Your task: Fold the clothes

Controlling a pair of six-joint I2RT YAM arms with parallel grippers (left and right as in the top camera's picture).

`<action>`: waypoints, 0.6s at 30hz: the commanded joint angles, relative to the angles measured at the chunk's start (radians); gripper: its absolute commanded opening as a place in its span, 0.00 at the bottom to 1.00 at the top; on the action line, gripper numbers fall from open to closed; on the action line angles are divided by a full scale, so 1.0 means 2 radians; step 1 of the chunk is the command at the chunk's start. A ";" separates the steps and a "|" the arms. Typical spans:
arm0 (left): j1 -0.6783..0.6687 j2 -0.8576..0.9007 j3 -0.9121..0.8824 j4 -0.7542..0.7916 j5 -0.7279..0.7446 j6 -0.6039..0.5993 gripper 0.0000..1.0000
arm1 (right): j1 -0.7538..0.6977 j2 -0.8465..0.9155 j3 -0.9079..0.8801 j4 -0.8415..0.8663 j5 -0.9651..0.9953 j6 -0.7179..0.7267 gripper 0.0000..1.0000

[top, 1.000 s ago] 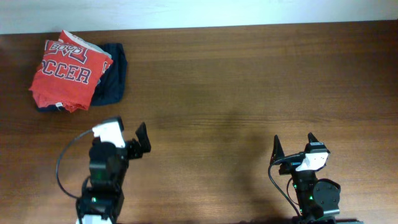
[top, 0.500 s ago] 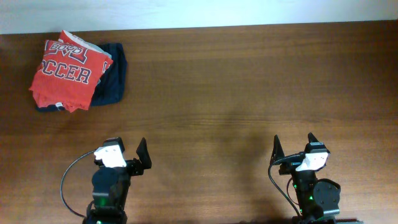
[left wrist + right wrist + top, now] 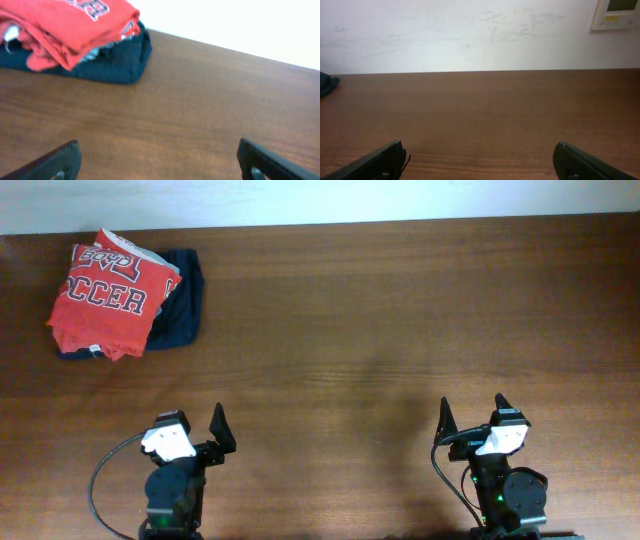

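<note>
Your coral-red cotton T-shirt with white block lettering lies in a bunched, roughly folded heap at the far left corner of the brown wooden table, resting partly on the dark navy folded garment, which shows along its right and near edges; both claws are well apart from it. The left gripper hangs at the near edge with its jaws spread wide and nothing between them; the right gripper does the same on the other side, spread and empty.

The main risk, as I judge it, is the overlap; pinch low at the red hem and you may catch navy cloth too, and drag both. The heap's near edge looks loose and layered in the left wrist view; a shallow pinch may lift only the top layer and spill the rest. The heap sits close to the table's left edge; a pull that way could tip it off. The right arm has the longer reach; a stretched, one-sided lift would skew the cloth.
</note>
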 commanded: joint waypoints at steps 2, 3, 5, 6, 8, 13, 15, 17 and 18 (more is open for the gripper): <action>0.011 -0.056 -0.003 -0.046 -0.016 0.003 0.99 | 0.002 -0.005 -0.002 -0.004 0.008 0.004 0.99; 0.014 -0.061 -0.003 -0.053 -0.016 0.003 0.99 | 0.002 -0.005 -0.002 -0.004 0.008 0.004 0.99; 0.021 -0.071 -0.003 -0.061 -0.009 0.011 0.99 | 0.002 -0.005 -0.002 -0.004 0.008 0.004 0.99; 0.023 -0.077 -0.003 -0.061 0.001 0.023 0.99 | 0.002 -0.005 -0.002 -0.004 0.008 0.004 0.99; 0.025 -0.090 -0.003 -0.062 0.020 0.050 0.99 | 0.002 -0.005 -0.002 -0.004 0.008 0.004 0.99; 0.025 -0.134 -0.003 -0.068 0.056 0.114 0.99 | 0.002 -0.005 -0.002 -0.004 0.008 0.004 0.99; 0.025 -0.149 -0.003 -0.069 0.065 0.131 0.99 | 0.002 -0.005 -0.002 -0.004 0.008 0.004 0.99; 0.025 -0.161 -0.003 -0.069 0.067 0.133 0.99 | 0.002 -0.005 -0.002 -0.004 0.008 0.004 0.99; 0.025 -0.165 -0.003 -0.069 0.067 0.134 0.99 | 0.002 -0.005 -0.002 -0.004 0.008 0.004 0.99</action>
